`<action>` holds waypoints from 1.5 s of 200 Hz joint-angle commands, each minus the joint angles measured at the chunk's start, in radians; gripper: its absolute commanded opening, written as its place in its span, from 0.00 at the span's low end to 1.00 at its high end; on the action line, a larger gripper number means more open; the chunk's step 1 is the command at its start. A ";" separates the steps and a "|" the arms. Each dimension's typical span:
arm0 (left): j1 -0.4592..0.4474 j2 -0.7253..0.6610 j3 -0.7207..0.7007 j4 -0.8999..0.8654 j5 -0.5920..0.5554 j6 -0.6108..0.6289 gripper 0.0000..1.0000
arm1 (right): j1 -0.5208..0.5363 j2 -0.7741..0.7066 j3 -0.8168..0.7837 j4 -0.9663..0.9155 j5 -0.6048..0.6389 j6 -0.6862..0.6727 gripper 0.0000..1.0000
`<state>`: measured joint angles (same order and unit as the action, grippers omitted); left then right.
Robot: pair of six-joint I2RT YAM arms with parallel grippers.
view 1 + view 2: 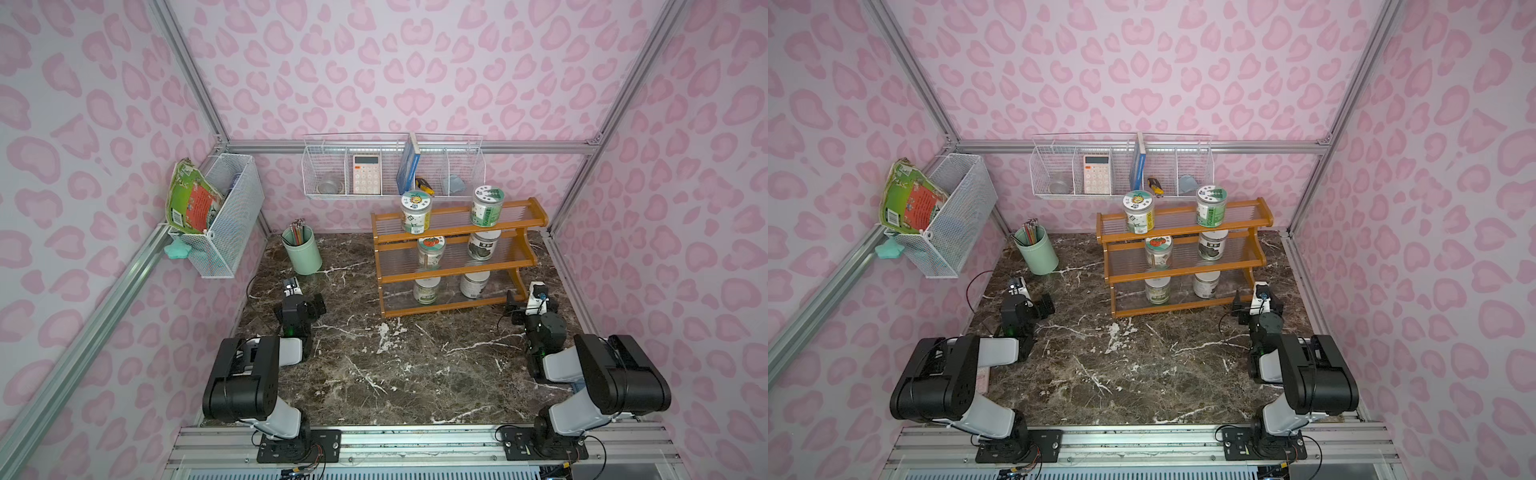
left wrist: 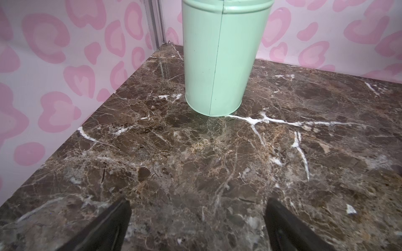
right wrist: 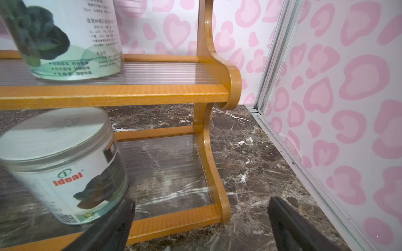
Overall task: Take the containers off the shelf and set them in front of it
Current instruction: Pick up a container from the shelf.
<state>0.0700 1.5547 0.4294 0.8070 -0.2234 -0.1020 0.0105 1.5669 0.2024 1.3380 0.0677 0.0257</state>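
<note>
The orange-brown shelf (image 1: 457, 272) stands at the back right of the marble table and shows in both top views. Several clear containers stand on it, two per tier: top (image 1: 416, 212) (image 1: 487, 206), middle (image 1: 431, 251) (image 1: 484, 245), bottom (image 1: 426, 289) (image 1: 474, 284). My right gripper (image 3: 201, 217) is open and empty, low at the shelf's front right corner (image 3: 217, 208). One finger lies beside the bottom right container (image 3: 65, 165). My left gripper (image 2: 198, 217) is open and empty over bare marble, left of the shelf, facing a mint-green cup.
The mint-green pencil cup (image 1: 302, 251) stands at the back left, just ahead of my left gripper. White wire baskets hang on the back wall (image 1: 392, 166) and the left wall (image 1: 226, 216). The right wall's metal rail (image 3: 280, 139) runs close to the shelf's end.
</note>
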 commanded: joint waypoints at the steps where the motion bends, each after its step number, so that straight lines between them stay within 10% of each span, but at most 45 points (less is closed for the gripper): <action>1: 0.002 -0.003 0.003 -0.003 0.007 -0.004 1.00 | 0.000 -0.005 0.004 0.012 -0.002 0.003 0.99; 104: 0.003 -0.019 0.015 -0.029 0.007 0.000 0.96 | 0.013 -0.063 0.029 -0.065 0.030 -0.009 0.99; 127: -0.045 -0.123 0.175 -0.406 -0.130 0.000 0.97 | 0.022 -0.208 0.166 -0.443 0.071 -0.025 0.99; 183: -0.090 -0.272 0.449 -0.978 -0.021 -0.126 1.00 | 0.027 -0.436 0.388 -0.961 0.174 0.129 0.99; 300: -0.181 -0.528 0.432 -1.016 0.554 -0.074 1.00 | 0.035 -0.395 1.065 -1.488 -0.497 0.095 0.99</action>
<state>-0.1020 1.0420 0.8612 -0.1951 0.1940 -0.2100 0.0444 1.1297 1.1839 -0.0696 -0.2279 0.1272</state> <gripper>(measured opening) 0.996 0.992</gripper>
